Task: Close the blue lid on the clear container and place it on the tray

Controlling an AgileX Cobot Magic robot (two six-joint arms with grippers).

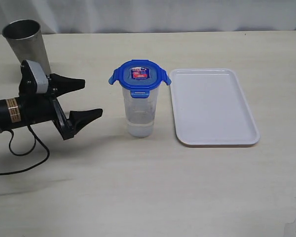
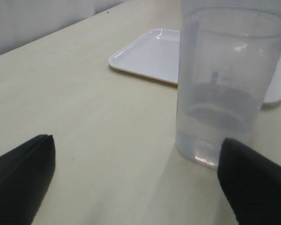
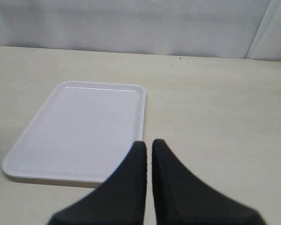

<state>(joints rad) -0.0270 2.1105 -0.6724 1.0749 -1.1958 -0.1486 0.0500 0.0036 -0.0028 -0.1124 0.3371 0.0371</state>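
Observation:
The clear container stands upright on the table at mid scene, with the blue lid sitting on its mouth. Just to its right lies the white tray, with nothing on it. My left gripper is open, level with the container and a short way to its left, holding nothing. In the left wrist view the container stands just beyond one fingertip, with the tray behind it. My right gripper is shut and empty, held well away from the tray; it does not show in the exterior view.
A shiny steel cup stands at the back left, behind the left arm. A black cable loops on the table below that arm. A pale curtain runs along the table's far edge.

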